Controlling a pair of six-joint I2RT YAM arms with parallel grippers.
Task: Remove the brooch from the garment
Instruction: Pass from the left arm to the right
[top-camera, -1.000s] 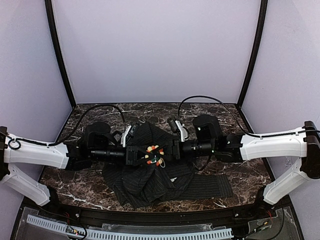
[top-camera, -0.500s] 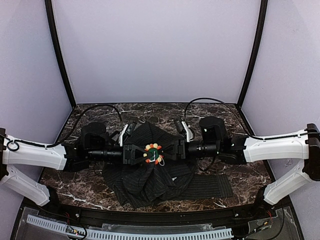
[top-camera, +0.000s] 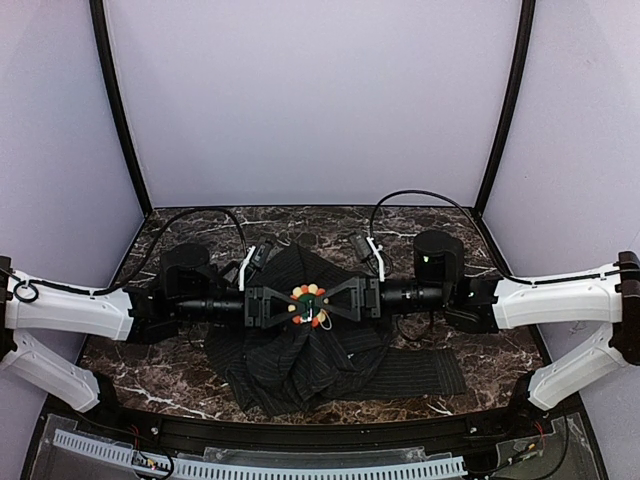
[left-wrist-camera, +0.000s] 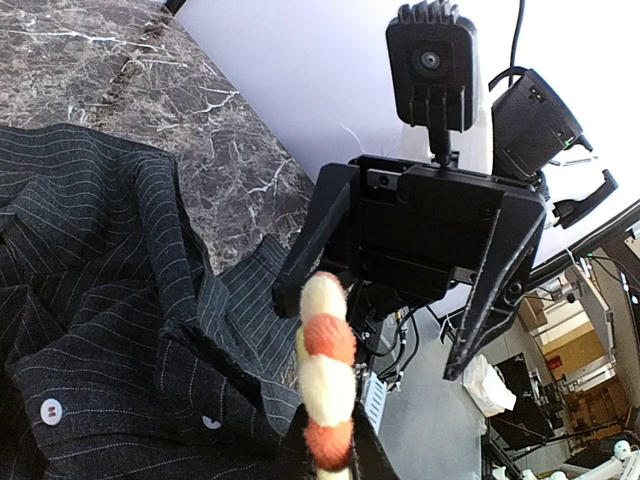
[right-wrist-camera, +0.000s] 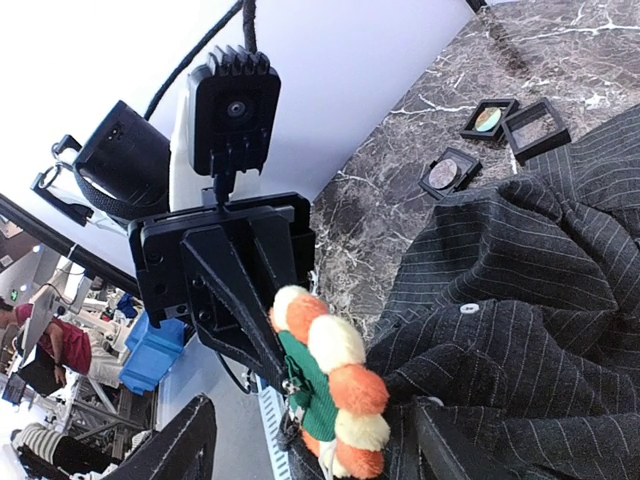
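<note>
At our midline, the brooch (top-camera: 308, 306) sits pinched in our shut left pincer (top-camera: 288, 305), directly ahead of our wide-open right pincer (top-camera: 329, 303).

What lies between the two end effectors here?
The brooch, with garment fabric bunched beneath it. The top view shows it plainly.

Dark marble table (top-camera: 470, 245) bears the striped garment (top-camera: 300, 365) and small boxes (right-wrist-camera: 487, 118).

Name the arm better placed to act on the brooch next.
Right. The right gripper stands open, facing the brooch, free to close. The left gripper is shut on the brooch, so it had probably best just hold.
</note>
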